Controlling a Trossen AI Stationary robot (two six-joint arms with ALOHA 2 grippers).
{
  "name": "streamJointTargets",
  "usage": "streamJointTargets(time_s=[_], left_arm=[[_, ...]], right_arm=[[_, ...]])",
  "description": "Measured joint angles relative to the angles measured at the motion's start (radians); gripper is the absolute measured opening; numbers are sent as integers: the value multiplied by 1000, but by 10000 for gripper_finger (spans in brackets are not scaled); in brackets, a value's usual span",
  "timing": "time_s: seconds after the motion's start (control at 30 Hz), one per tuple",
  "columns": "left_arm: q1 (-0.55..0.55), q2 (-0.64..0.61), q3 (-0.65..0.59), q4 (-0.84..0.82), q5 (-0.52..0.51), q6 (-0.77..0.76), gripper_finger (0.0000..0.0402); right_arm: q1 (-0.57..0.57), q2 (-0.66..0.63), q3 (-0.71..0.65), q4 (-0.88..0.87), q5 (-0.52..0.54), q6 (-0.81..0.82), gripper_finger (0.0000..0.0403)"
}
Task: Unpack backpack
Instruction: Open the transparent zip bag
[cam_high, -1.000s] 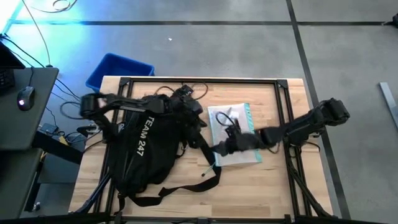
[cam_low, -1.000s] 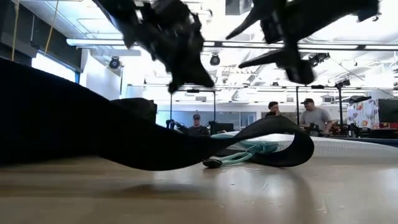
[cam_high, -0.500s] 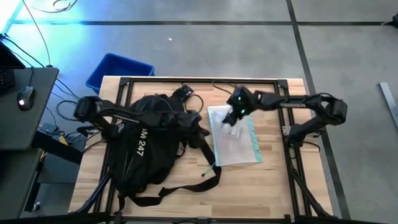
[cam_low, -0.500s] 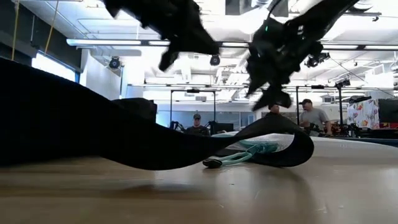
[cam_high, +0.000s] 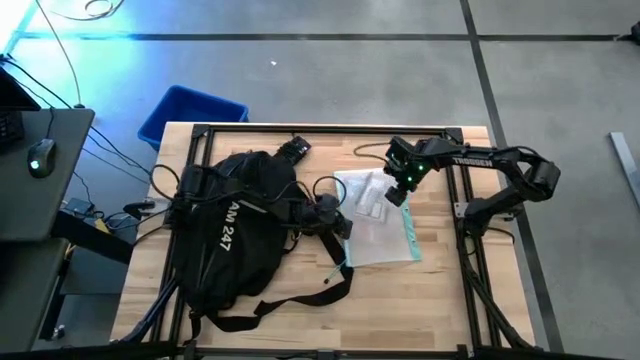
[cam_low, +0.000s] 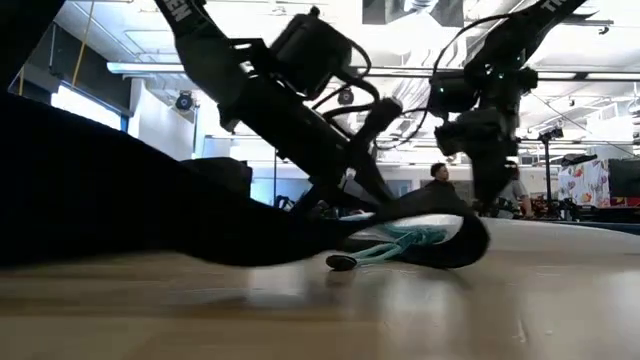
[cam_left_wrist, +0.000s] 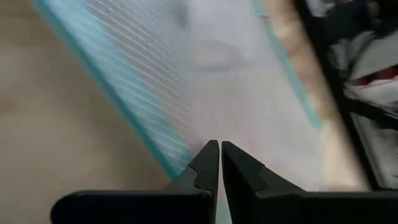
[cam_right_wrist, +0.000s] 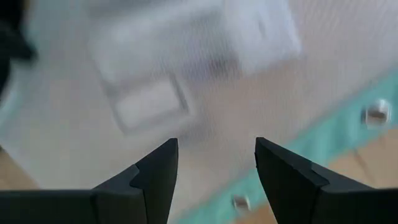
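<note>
Since a second ago the right arm has descended from over the pouch's near end to above its far end, and the left arm has swung from the backpack's far side across to the pouch's edge.

Right gripper (cam_high: 396, 190): fingers parted, nothing between them, hovering over the mesh pouch (cam_high: 378, 217). Its wrist view looks straight down on the pouch, with pale flat packets inside.

Left gripper (cam_high: 338, 224): jaws fully together, empty, tip at the pouch's teal border on the backpack side (contact with the border cannot be confirmed).

Backpack (cam_high: 232, 240): lies flat on the wooden table (cam_high: 440, 290) just beside the pouch, lettered side up, one long strap (cam_high: 335, 290) curling toward the pouch's near corner.

Risks, as judged: the shut left gripper could drag or crumple the pouch if it pushes on the border; the loose strap and a cable (cam_high: 330, 183) by the pouch's far corner could snag either arm.

Materials: backpack is soft black fabric, slumped and creased. Pouch is thin translucent white mesh, rectangular, with teal trim and a teal cord. Table is pale smooth wood in a black metal frame.
</note>
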Motion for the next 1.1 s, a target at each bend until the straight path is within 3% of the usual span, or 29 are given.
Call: streamJointTargets(time_s=[0.17,0.3,0.5,0.63,0.8,0.97,1.1], left_arm=[[77,-14,3,-37,25,115,0],[158,-68,1,-95,24,206,0],[240,-187,0,-213,40,374,0],[246,-261,1,-234,133,469,0],[188,-275,1,-228,223,470,0],[119,-187,2,-150,201,434,0],[98,-109,1,-87,168,339,0]], right_arm=[[106,0,-1,-109,7,100,185],[258,-6,-1,-124,-24,237,175],[516,-5,-2,-28,-42,433,171],[588,-6,16,31,-30,474,171],[480,-6,41,28,81,441,171],[261,-6,41,35,140,362,157],[122,-4,26,58,172,323,112]])
